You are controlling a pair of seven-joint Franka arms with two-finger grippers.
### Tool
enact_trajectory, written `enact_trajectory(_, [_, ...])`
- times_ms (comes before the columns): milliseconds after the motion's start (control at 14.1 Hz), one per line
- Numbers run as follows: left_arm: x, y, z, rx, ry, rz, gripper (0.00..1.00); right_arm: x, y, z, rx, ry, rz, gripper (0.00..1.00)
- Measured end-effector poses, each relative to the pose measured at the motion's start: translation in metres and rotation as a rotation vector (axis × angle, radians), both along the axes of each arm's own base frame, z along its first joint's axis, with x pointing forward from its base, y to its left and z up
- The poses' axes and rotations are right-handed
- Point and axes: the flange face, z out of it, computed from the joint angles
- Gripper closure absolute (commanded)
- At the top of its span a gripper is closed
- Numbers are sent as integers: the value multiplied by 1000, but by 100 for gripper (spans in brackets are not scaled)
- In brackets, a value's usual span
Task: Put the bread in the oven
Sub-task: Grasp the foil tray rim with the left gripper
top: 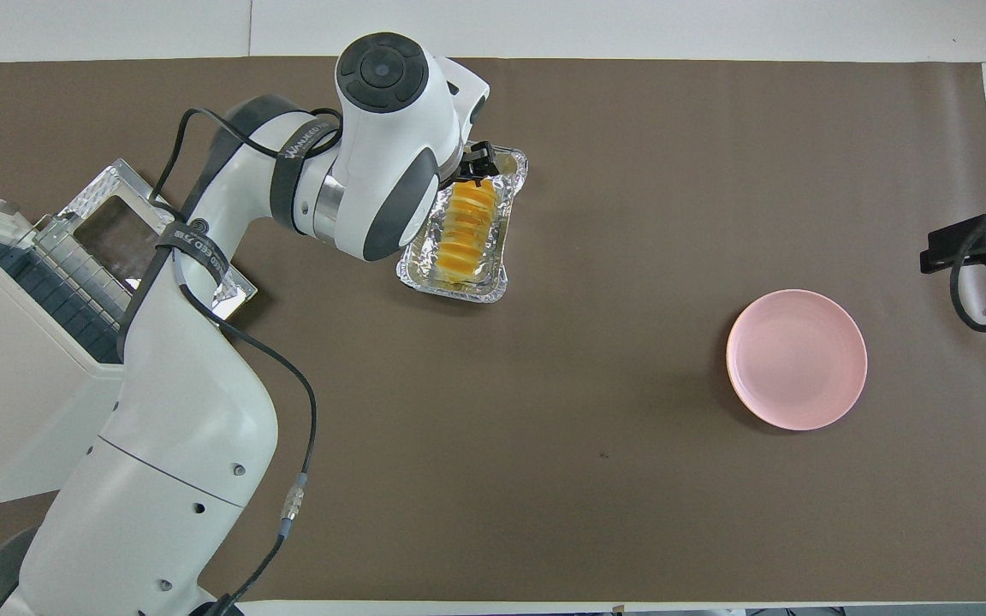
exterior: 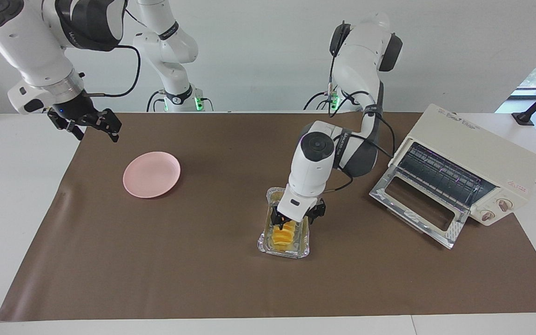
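Note:
The bread (exterior: 281, 236), a golden-yellow ridged loaf, lies in a crinkled silver foil tray (exterior: 262, 245) in the middle of the brown mat. It also shows in the overhead view (top: 463, 239) in the tray (top: 459, 289). My left gripper (exterior: 285, 224) is open above the tray at one end of the loaf and shows in the overhead view (top: 474, 167) too. The cream-white oven (exterior: 477, 149) stands at the left arm's end of the table with its glass door (exterior: 417, 207) folded down open and the wire rack showing. My right gripper (exterior: 95, 126) waits open and raised over the mat's edge at the right arm's end.
A round pink plate (exterior: 151, 174) lies on the mat toward the right arm's end, and shows in the overhead view (top: 797, 359). The left arm's elbow hangs over the mat between the tray and the oven door (top: 116, 227). White tabletop surrounds the mat.

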Motion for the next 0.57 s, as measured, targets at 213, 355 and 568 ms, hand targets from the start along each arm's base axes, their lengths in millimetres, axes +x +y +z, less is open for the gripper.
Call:
enact_trajectory(213, [-18,-44,-13,-18,-10,24,0,-3,5,-3,-5,27,46,0])
enact_trajectory(355, [-24,-53,-10,-23,-12,31,0,-5,9,-3,-3,41,57,0])
enact_trajectory(568, [-34,-63,-12,-14,2,21,0,-9,17,-4,0,74,69,0])
